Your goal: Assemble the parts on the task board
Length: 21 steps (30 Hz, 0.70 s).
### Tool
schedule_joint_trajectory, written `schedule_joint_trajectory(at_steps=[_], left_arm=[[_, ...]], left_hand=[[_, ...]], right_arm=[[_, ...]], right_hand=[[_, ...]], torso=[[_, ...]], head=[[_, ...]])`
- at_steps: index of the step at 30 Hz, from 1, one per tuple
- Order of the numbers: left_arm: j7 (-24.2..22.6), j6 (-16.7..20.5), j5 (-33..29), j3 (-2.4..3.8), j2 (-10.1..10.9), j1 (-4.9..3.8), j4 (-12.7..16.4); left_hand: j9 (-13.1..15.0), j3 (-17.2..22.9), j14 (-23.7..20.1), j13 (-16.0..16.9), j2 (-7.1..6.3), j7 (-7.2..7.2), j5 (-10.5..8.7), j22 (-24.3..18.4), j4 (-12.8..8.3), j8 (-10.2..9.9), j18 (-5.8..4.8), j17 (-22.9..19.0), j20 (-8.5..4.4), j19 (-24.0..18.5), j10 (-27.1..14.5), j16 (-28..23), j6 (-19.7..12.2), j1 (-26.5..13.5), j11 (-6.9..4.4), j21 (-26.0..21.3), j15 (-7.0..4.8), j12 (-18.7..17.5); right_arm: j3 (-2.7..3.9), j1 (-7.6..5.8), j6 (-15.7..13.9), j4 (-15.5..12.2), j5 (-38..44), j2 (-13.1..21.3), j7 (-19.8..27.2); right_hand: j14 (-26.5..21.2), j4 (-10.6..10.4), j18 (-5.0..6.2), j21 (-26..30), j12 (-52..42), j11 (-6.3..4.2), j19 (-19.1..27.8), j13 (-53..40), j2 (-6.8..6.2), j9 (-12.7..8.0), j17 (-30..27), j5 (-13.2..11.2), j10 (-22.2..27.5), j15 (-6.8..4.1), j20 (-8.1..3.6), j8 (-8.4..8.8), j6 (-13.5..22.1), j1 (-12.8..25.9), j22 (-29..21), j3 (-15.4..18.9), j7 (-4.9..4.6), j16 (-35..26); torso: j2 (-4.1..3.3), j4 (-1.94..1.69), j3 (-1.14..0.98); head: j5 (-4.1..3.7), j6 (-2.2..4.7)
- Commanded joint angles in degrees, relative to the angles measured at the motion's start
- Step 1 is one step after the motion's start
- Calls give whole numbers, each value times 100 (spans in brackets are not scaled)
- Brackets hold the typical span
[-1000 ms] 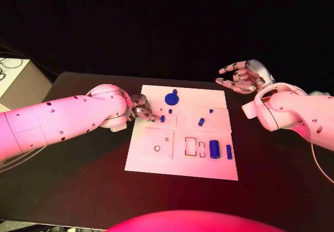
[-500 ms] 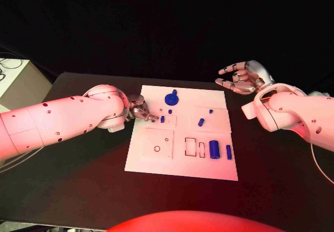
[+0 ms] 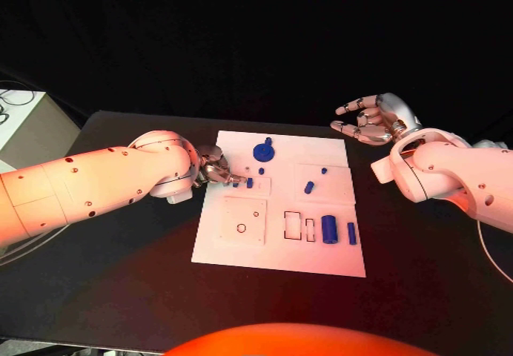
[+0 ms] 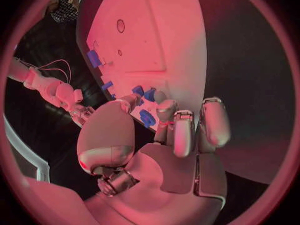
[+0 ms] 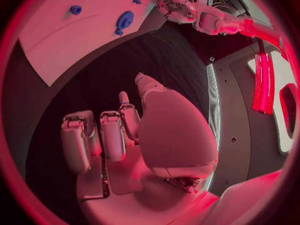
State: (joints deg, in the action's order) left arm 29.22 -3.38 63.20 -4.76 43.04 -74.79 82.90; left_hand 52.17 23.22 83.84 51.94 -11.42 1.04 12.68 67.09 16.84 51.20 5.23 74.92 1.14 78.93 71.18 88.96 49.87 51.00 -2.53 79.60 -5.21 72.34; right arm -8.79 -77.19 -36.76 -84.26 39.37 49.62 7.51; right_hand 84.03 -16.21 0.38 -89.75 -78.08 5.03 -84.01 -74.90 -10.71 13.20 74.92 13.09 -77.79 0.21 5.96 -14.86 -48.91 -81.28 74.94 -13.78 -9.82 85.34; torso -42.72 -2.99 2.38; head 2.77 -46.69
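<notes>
The task board (image 3: 280,200) lay flat in the middle of the black bench (image 3: 128,267), its long axis running from the near side to the far side. On its far part stood a round blue part (image 3: 263,152) with a small knob on its far edge. Nearer, at the board's left edge, a small blue peg (image 3: 249,182) stood just beside the fingertips of the left hand (image 3: 217,169), with another small peg (image 3: 261,170) just beyond it. Whether the fingertips were touching or pinching the first peg could not be told; the left wrist view showed the fingers curled close over the blue pieces (image 4: 147,118) at the board's edge. Toward the board's right half sat a slanted blue piece (image 3: 309,187) and a small dot-like piece (image 3: 324,170). On the near right part, a thick blue cylinder (image 3: 329,228) and a thinner blue bar (image 3: 352,233) lay side by side, both with their long axes pointing near to far, to the right of two rectangular slots (image 3: 292,225).

The right hand (image 3: 369,119) hung past the board's far right corner, well apart from every part, fingers spread and loosely curved, holding nothing. In the right wrist view its fingers (image 5: 112,135) stood apart over the dark bench.
</notes>
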Motion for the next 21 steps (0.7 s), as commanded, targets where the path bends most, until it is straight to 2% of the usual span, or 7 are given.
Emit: schedule_joint_trajectory(at_steps=[1,5,10,14,17,21], left_arm=[[-34,83,-231,6,10,6,23],[-39,112,-263,25,36,6,35],[-52,159,-303,103,89,6,64],[-81,202,-368,209,158,4,83],[-134,229,-489,289,201,0,77],[-214,222,-666,345,229,-6,54]], left_hand=[[-6,-40,570,-3,15,-8,-34,9,-1,-18,-60,1362,-32,22,-2,16,14,-57,-10,-30,-42,-12],[-6,-40,570,-3,15,-8,-34,9,-1,-18,-60,1362,-32,22,-2,16,14,-57,-10,-30,-42,-12],[-6,-50,569,-11,22,-8,-49,2,-2,-17,-58,1357,-32,19,-6,13,13,-56,-10,-34,-42,-15],[-6,-51,565,-36,49,-9,-52,-7,-9,-20,-56,1346,-33,14,-23,5,6,-26,-10,-39,-42,-30],[-9,-49,551,-112,122,1,-27,-79,-11,-37,-42,1304,-31,-25,-80,-20,-31,60,-3,-77,-38,-74],[-13,-49,534,-175,170,18,5,-140,-18,-57,-31,1257,-22,-62,-140,-50,-78,185,11,-114,-25,-113]], right_arm=[[2,4,29,2,31,-1,39],[2,5,30,3,31,-1,39],[2,6,29,3,31,0,41],[2,8,28,3,31,1,42],[2,8,25,4,31,1,45],[2,9,21,3,29,2,49]], right_hand=[[321,-7,-38,-25,20,1,-599,-301,15,-5,962,-5,39,35,15,-27,33,63,1506,-37,-9,-24],[321,-7,-38,-25,20,1,-599,-301,15,-5,962,-5,39,35,15,-27,33,63,1506,-37,-9,-24],[320,-3,-38,-25,14,2,-599,-305,18,-8,961,-1,34,36,15,-28,43,79,1506,-44,-10,-24],[320,-3,-38,-25,14,2,-599,-305,18,-8,961,-1,34,36,15,-28,43,79,1506,-44,-10,-24],[320,-3,-38,-25,14,2,-599,-305,18,-8,961,-1,34,36,15,-28,43,79,1506,-44,-10,-24],[320,-3,-38,-25,14,2,-599,-305,18,-8,961,-1,34,36,15,-28,43,79,1506,-44,-10,-24]], torso=[[-1,-3,2],[-1,0,0],[-3,2,1],[2,2,-4],[4,3,-8],[2,2,-3]], head=[[-4,7],[1,8],[1,19],[0,21],[1,35],[2,52]])
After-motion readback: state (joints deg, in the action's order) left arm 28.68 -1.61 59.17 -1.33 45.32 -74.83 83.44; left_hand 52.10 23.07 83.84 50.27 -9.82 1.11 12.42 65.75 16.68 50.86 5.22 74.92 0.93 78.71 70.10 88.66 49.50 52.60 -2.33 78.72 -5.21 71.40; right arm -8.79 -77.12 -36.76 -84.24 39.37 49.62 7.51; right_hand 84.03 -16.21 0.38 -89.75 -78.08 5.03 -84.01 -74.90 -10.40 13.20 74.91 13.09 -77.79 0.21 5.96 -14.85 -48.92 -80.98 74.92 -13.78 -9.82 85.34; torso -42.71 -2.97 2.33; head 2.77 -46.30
